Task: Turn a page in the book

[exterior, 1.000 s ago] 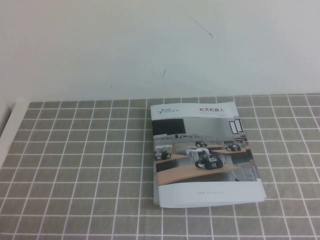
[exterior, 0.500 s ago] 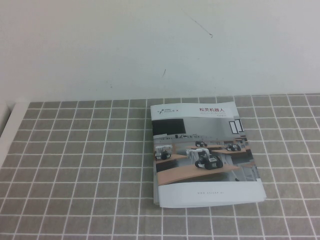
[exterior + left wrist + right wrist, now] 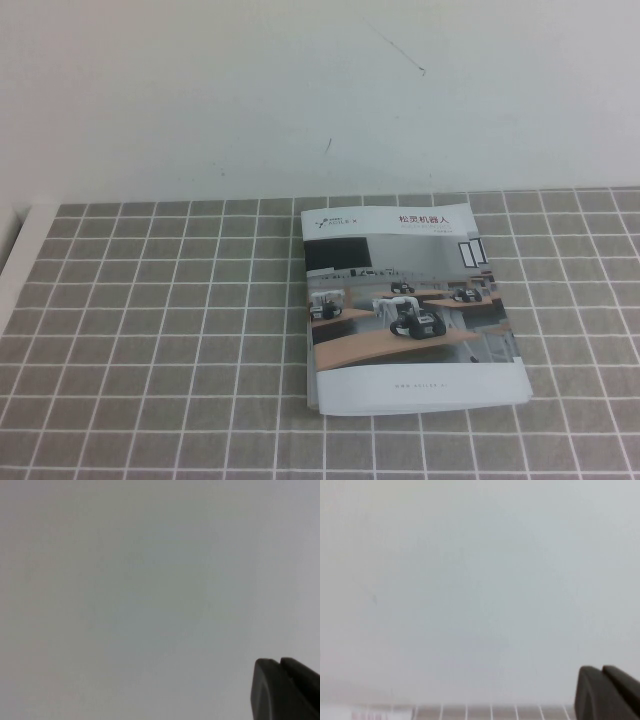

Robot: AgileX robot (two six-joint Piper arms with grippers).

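The book (image 3: 405, 310) lies closed and flat on the grey checked cloth (image 3: 150, 330), right of centre in the high view. Its white cover has a red title at the far end and a photo of small robots on wooden desks. More page or booklet edges show beneath its left and near sides. Neither gripper shows in the high view. In the left wrist view my left gripper (image 3: 279, 662) appears as two dark fingertips pressed together, facing a plain white wall, holding nothing. In the right wrist view my right gripper (image 3: 601, 670) looks the same, shut and empty. The book's far edge is visible at the bottom left of the right wrist view.
A white wall (image 3: 300, 90) rises behind the cloth's far edge. A white strip of table (image 3: 15, 250) borders the cloth on the left. A band of the checked cloth (image 3: 490, 712) shows low in the right wrist view.
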